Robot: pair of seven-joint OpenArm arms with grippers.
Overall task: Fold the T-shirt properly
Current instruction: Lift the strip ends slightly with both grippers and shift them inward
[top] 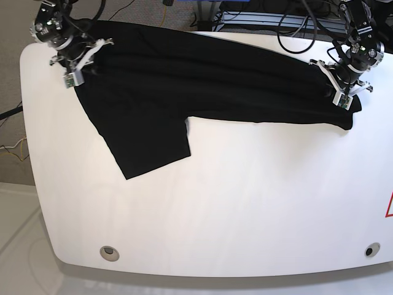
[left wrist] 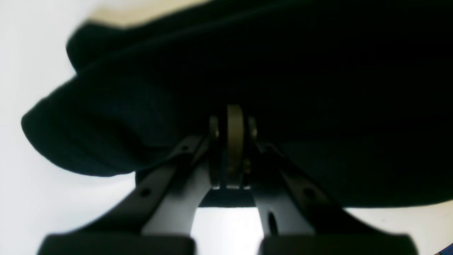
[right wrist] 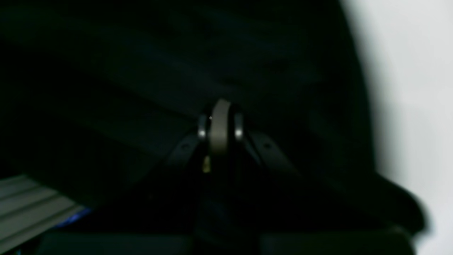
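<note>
The black T-shirt [top: 184, 80] lies stretched in a long band across the back of the white table [top: 245, 203], with one sleeve [top: 150, 150] reaching toward the front. My left gripper [top: 341, 98] is at its right end, jaws together on the cloth, as the left wrist view [left wrist: 234, 120] shows against the T-shirt [left wrist: 283, 71]. My right gripper [top: 75, 77] is at its left end, also closed on the T-shirt [right wrist: 141, 71] in the right wrist view [right wrist: 220, 117]. The orange-and-white mark is out of view.
Two round holes [top: 108, 251] [top: 368, 250] sit near the table's front edge. A red mark [top: 389, 206] shows at the right edge. Cables and a metal rail [top: 295, 21] lie behind the table.
</note>
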